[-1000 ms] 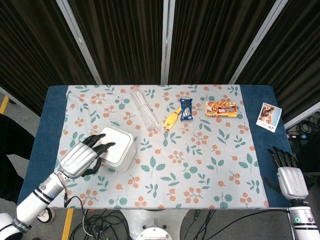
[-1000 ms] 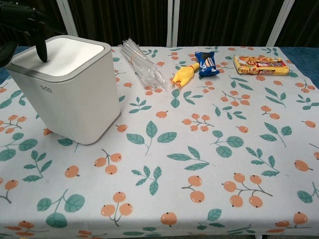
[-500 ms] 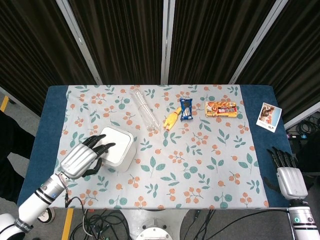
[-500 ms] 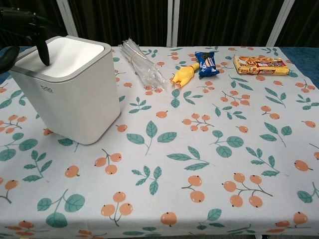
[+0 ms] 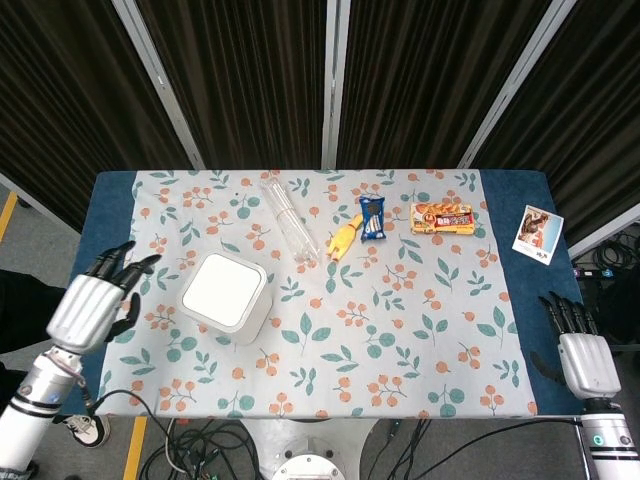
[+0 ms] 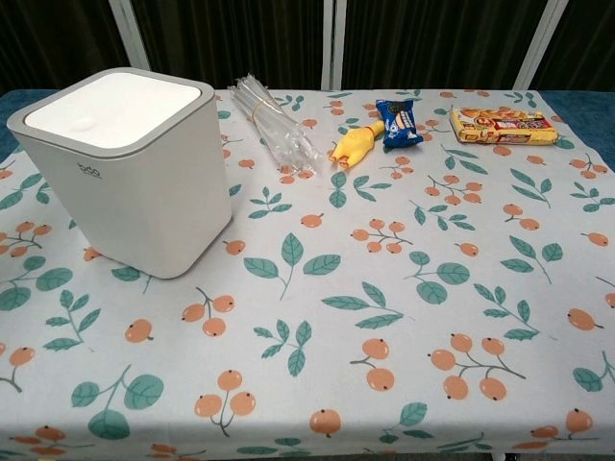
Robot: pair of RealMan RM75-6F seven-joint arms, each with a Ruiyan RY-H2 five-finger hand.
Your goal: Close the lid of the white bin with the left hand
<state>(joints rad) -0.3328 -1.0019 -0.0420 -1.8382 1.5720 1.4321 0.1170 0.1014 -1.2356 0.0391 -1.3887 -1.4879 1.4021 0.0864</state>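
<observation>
At the near right corner of the tabletop, the silver right hand (image 5: 586,358) is hanging just off the edge, its dark fingers extended and holding nothing. Across at the near left side, the silver left hand (image 5: 90,303) is hovering beyond the left edge of the leaf-and-berry printed tablecloth (image 5: 400,340), its black fingers (image 5: 125,270) spread apart and released, gripping nothing. The white square plastic bin (image 6: 130,168) is standing upright on the left half of the tabletop, just to the right of the left hand but clearly apart from it; this hand is far nearer to it than the right one. The flat white lid (image 6: 115,109) is lying level with the grey rim in both views, so I am judging the closing as done and any further press would come from the left side, downwards. Toward the far edge, a bundle of clear plastic tubes (image 5: 288,228), a yellow rubber chicken toy (image 5: 342,239), a blue snack packet (image 5: 373,217) and an orange biscuit box (image 5: 442,217) are lying in a loose row
</observation>
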